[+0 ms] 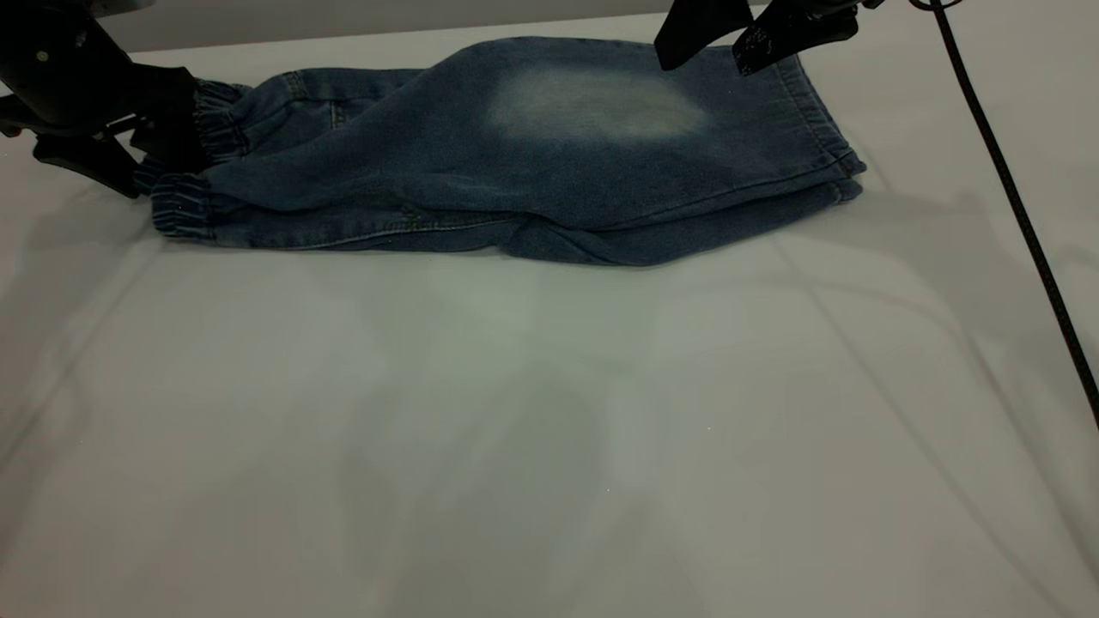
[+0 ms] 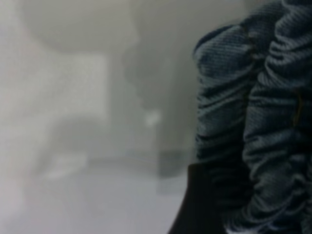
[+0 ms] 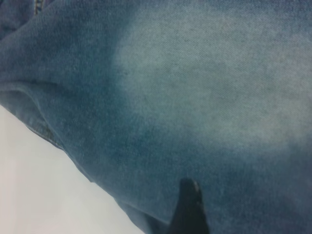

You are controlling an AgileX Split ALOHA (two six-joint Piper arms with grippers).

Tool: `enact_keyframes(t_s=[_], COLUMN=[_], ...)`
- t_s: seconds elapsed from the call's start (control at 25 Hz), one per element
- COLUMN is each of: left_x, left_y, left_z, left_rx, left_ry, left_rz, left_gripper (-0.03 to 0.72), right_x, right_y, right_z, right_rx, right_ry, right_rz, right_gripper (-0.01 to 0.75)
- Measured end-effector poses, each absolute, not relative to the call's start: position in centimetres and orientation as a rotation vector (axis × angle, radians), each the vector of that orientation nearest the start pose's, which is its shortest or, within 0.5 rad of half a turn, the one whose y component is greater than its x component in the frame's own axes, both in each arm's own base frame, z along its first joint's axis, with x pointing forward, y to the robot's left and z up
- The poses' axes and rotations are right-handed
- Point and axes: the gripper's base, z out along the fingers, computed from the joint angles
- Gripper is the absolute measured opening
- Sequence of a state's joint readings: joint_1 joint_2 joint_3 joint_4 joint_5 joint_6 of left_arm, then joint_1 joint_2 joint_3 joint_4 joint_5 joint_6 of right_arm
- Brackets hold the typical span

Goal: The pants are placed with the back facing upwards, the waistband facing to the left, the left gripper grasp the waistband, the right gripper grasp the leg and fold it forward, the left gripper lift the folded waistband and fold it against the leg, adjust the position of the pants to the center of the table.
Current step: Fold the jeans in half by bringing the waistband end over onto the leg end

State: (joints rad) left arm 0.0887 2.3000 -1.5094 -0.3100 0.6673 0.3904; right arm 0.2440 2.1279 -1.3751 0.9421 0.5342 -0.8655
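Observation:
The blue denim pants (image 1: 515, 163) lie folded lengthwise at the far side of the white table (image 1: 549, 429), with the gathered elastic waistband (image 1: 185, 202) to the left. The leg (image 1: 738, 146) with its pale oval faded patch (image 1: 592, 107) lies on top, its hem to the right. My left gripper (image 1: 163, 146) is at the far left, open at the waistband; in the left wrist view the ruched waistband (image 2: 253, 122) fills the frame above a black finger (image 2: 200, 209). My right gripper (image 1: 717, 51) hovers open just above the leg near the hem. One fingertip (image 3: 189, 195) shows over the denim (image 3: 195, 97), holding nothing.
A black cable (image 1: 1013, 197) runs from the right arm down along the table's right side. The broad near half of the tabletop lies in front of the pants. The table's back edge (image 1: 386, 34) passes just behind the pants.

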Motion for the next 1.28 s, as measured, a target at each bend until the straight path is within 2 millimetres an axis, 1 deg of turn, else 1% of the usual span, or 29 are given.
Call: enact_keyframes(t_s=[0.12, 0.32, 0.4, 0.48, 0.6, 0.84, 0.96, 1.12, 1.2, 1.28], left_x=[44.2, 44.3, 44.2, 44.2, 44.2, 44.2, 44.2, 44.2, 44.2, 44.5], left_y=[2.2, 2.2, 2.2, 2.2, 2.2, 2.2, 2.2, 2.2, 2.2, 2.2], left_z=[7.5, 7.6, 7.6, 7.6, 7.6, 7.6, 7.6, 7.6, 7.9, 8.7], left_rx=[0.108, 0.102, 0.102, 0.103, 0.100, 0.100, 0.100, 0.098, 0.098, 0.099], left_ry=[2.886, 2.880, 2.881, 2.886, 2.888, 2.890, 2.890, 2.887, 2.879, 2.864], left_rz=[-0.237, -0.237, -0.237, -0.241, -0.242, -0.244, -0.243, -0.242, -0.241, -0.240], left_gripper=[0.421, 0.196, 0.102, 0.056, 0.053, 0.053, 0.053, 0.053, 0.053, 0.053], right_x=[41.4, 41.3, 41.6, 42.2, 43.0, 45.3, 45.9, 46.2, 46.0, 45.9], right_y=[15.0, 16.9, 17.5, 18.0, 18.7, 20.0, 20.6, 20.8, 20.9, 20.9], right_z=[13.5, 13.4, 13.3, 12.8, 12.0, 10.8, 9.9, 8.6, 8.3, 8.2], right_rx=[-0.486, -0.504, -0.503, -0.498, -0.534, -0.674, -0.726, -0.771, -0.796, -0.815], right_ry=[2.508, 2.458, 2.436, 2.419, 2.415, 2.388, 2.405, 2.436, 2.451, 2.460], right_rz=[0.633, 0.564, 0.535, 0.510, 0.513, 0.505, 0.532, 0.529, 0.516, 0.494], right_gripper=[0.471, 0.461, 0.459, 0.459, 0.458, 0.458, 0.458, 0.458, 0.458, 0.458])
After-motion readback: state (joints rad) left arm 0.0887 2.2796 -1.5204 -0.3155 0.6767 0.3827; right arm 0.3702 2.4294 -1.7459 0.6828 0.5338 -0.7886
